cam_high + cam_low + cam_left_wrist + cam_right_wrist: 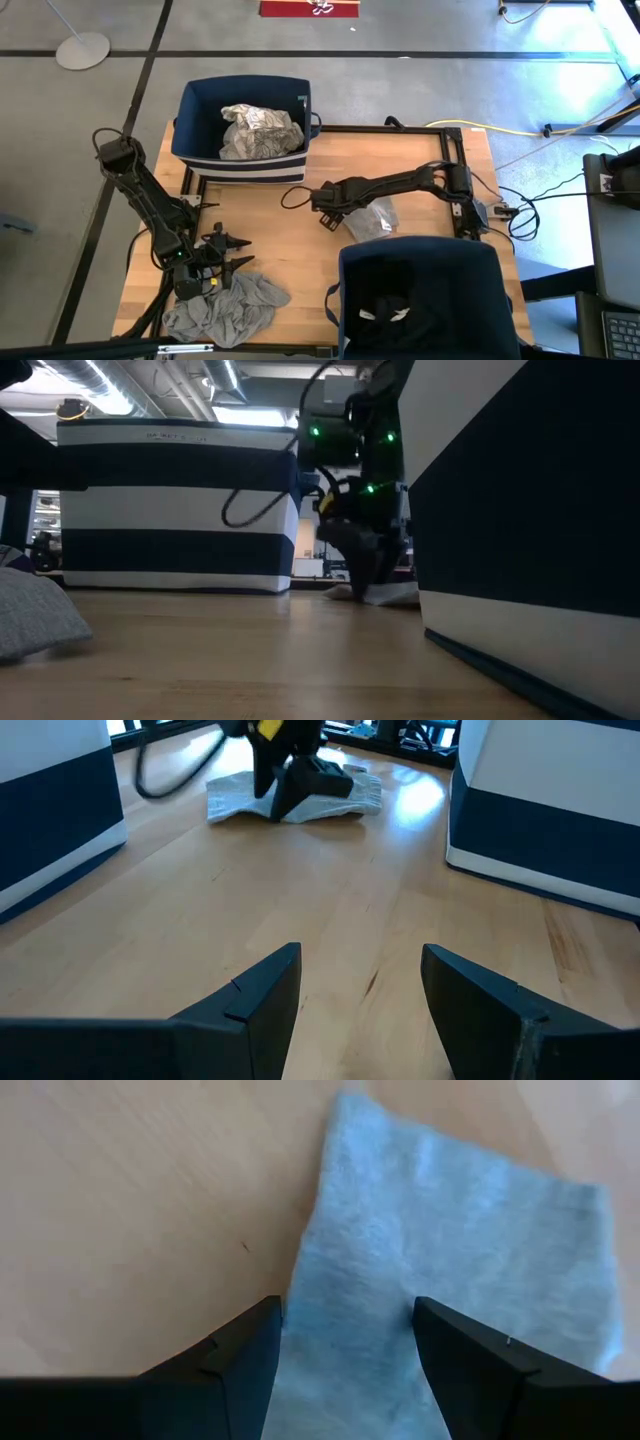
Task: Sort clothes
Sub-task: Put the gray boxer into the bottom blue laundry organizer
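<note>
Both my grippers stand open, holding nothing. Between my right gripper [345, 1340] jaws lies 1 grey cloth [450, 1260]; my left gripper [360, 985] frames bare table [330, 900].

Bare desk [280, 235] is left passable between the striped bin [243, 165] and the dark bin [420, 295].

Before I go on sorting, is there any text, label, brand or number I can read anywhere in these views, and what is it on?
No text can be read in any view.
Red sign with white markings on the floor, beyond the table in the high view: too small to read.
Faint dark line of print along the top band of the navy-and-white striped fabric bin, low view: too blurred to read.
</note>
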You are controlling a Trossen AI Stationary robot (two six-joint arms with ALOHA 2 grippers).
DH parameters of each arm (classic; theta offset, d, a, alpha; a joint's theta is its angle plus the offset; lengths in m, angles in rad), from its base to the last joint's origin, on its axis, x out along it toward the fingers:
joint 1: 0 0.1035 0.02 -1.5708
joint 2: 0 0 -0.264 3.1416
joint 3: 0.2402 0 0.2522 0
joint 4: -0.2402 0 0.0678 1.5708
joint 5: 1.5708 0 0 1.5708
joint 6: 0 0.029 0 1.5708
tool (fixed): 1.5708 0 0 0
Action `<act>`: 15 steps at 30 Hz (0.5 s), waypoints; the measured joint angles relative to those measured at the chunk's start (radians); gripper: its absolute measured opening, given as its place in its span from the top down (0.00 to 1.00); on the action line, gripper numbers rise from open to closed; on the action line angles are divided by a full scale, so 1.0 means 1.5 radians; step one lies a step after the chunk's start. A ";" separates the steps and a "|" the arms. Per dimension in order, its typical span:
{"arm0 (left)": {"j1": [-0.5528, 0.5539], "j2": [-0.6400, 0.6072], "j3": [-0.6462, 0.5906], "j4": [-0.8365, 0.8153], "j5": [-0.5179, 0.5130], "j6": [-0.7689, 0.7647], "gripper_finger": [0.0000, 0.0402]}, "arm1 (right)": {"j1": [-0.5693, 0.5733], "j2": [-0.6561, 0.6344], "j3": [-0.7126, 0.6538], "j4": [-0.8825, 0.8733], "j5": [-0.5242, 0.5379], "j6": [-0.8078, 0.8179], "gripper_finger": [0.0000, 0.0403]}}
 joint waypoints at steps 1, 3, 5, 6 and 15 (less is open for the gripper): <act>0.000 0.000 0.000 0.000 0.000 0.000 0.51 | 0.000 0.000 -0.009 0.005 0.000 0.000 0.43; 0.000 0.000 0.000 0.000 0.000 -0.003 0.51 | 0.000 -0.001 -0.024 0.027 0.000 -0.008 0.43; 0.000 0.000 0.000 0.000 0.000 -0.003 0.51 | 0.001 -0.004 -0.041 0.050 -0.002 -0.015 0.46; 0.000 0.000 0.000 0.000 0.000 -0.003 0.51 | 0.002 -0.005 -0.047 0.060 -0.006 -0.015 0.48; 0.000 0.000 0.000 0.000 0.000 -0.006 0.51 | 0.003 -0.005 -0.066 0.103 -0.031 -0.031 0.88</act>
